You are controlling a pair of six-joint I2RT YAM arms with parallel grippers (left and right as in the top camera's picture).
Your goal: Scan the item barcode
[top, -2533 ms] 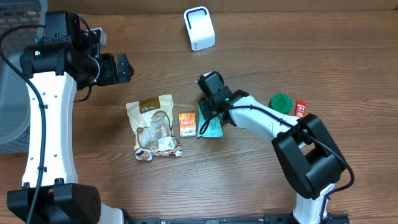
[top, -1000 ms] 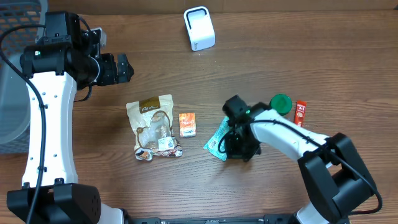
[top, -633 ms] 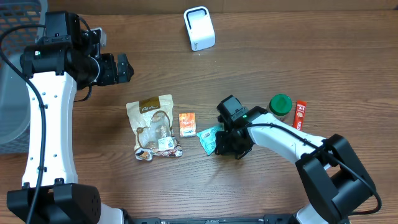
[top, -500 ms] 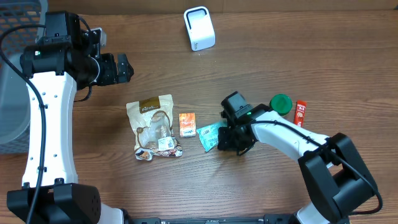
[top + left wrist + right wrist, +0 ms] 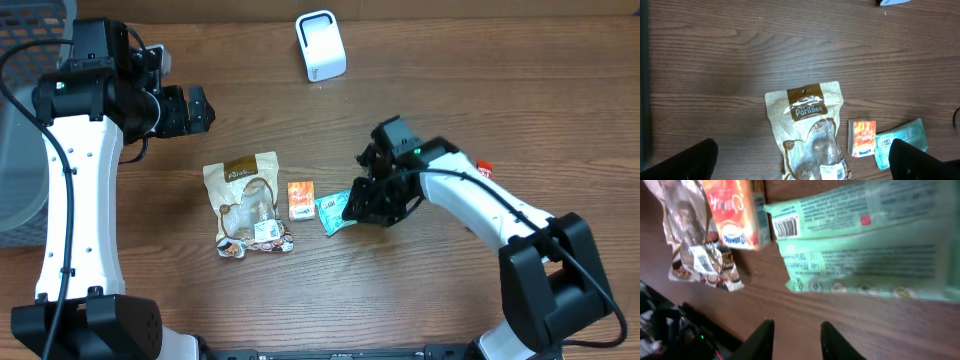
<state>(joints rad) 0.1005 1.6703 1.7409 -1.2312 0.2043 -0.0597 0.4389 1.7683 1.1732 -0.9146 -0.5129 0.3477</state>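
Observation:
A pale green packet (image 5: 334, 211) lies flat on the table just right of a small orange box (image 5: 300, 199). Its barcode (image 5: 786, 226) faces up at the packet's left end in the right wrist view. My right gripper (image 5: 362, 203) hovers at the packet's right end, open, and only bare wood shows between its fingers (image 5: 763, 339). The white scanner (image 5: 320, 46) stands at the far middle of the table. My left gripper (image 5: 192, 110) hangs wide open, high over the left side, holding nothing; it looks down on the packet (image 5: 901, 142).
A brown see-through snack pouch (image 5: 249, 204) lies left of the orange box. A red sachet (image 5: 485, 168) peeks out behind my right arm. A grey basket (image 5: 20, 45) sits at the far left edge.
My right gripper turned the green packet beside the orange box, let it go, rose a little and is now opening. The left arm has not moved.

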